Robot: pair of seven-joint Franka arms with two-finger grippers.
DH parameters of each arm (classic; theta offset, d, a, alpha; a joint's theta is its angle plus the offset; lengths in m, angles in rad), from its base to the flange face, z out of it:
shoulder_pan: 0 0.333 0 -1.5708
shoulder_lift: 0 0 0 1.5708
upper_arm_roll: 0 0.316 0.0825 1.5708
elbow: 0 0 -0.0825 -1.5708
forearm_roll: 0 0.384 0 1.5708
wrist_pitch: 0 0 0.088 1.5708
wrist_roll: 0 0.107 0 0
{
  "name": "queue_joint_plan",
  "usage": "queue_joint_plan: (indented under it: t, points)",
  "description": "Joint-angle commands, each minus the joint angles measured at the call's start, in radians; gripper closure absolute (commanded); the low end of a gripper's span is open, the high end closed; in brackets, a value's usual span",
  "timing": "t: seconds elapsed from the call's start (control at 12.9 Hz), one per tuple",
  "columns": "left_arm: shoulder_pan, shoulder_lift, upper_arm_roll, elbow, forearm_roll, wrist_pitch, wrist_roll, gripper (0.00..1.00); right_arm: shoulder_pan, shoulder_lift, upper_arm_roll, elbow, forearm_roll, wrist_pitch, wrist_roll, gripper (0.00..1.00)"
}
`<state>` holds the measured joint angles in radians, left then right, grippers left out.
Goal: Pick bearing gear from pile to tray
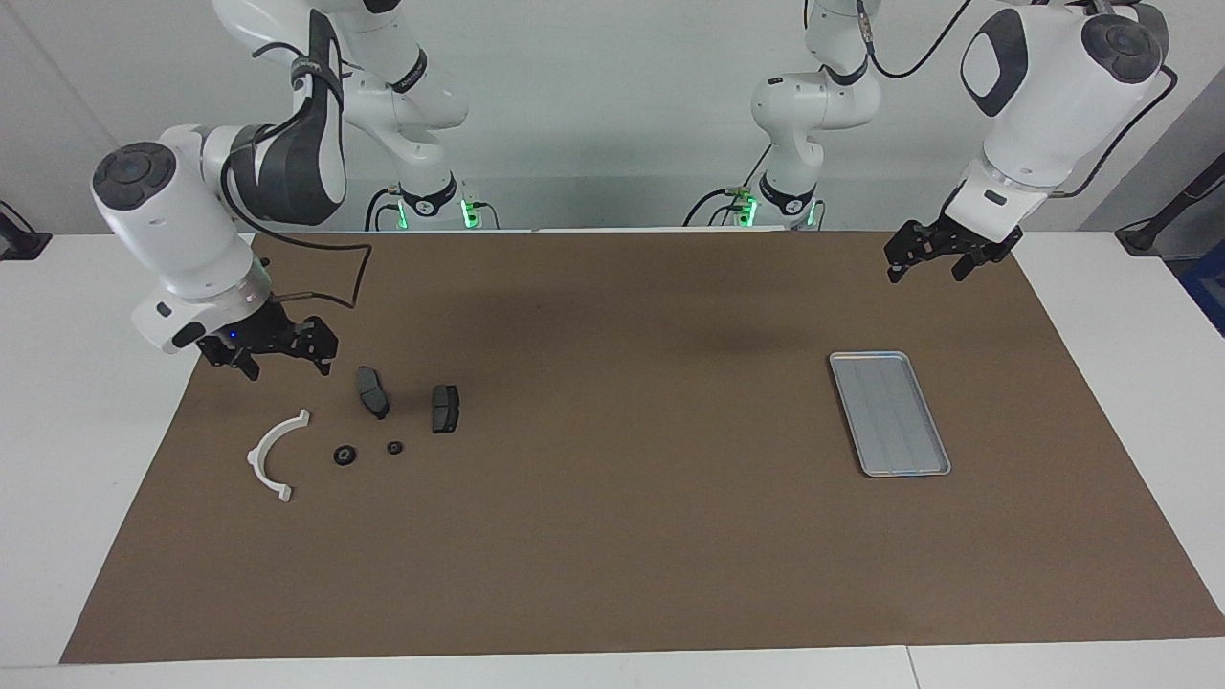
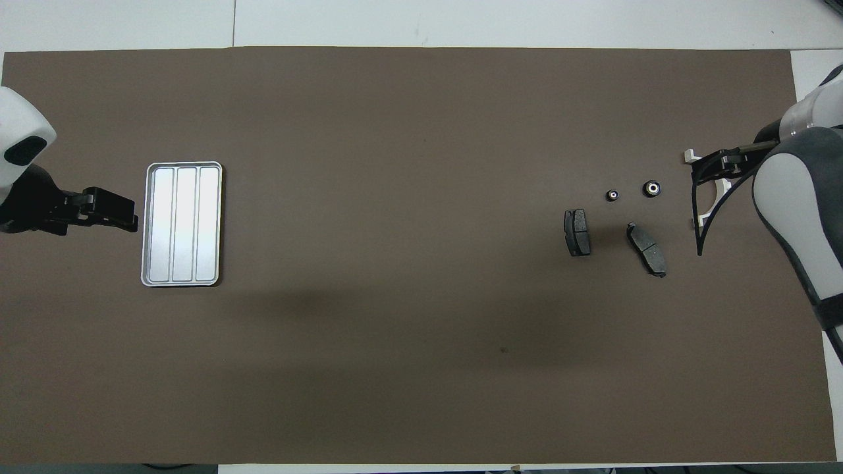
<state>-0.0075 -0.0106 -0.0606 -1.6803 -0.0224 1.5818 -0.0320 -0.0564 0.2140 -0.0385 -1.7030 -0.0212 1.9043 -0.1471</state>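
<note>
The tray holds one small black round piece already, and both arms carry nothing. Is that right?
Not quite. The tray is empty in the overhead view; both small black round pieces lie on the mat in the pile. Both arms indeed carry nothing.

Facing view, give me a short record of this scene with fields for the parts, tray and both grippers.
pile: white plastic arc, two brake pads, two black round pieces, toward the right arm's end
tray: silver tray, nothing in it, toward the left arm's end
right gripper: open, over the mat beside the pile, holding nothing
left gripper: open, waiting above the mat
</note>
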Motion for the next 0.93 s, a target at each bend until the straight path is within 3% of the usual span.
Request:
queue_joint_plan:
  t: [0.0,0.31,0.85]
  points:
    - [0.001,-0.015,0.001,-0.015,-0.001,0.012,0.001,0.00,-0.010,0.045,0.002,-0.014,0.007,0.071,-0.026,0.00]
    - [0.001,-0.015,0.001,-0.015,-0.001,0.012,0.001,0.00,-0.007,0.154,0.002,-0.014,0.009,0.202,-0.020,0.00]
    - [0.001,-0.015,0.001,-0.015,-0.001,0.012,0.001,0.00,0.012,0.243,0.003,-0.010,0.007,0.308,-0.005,0.00]
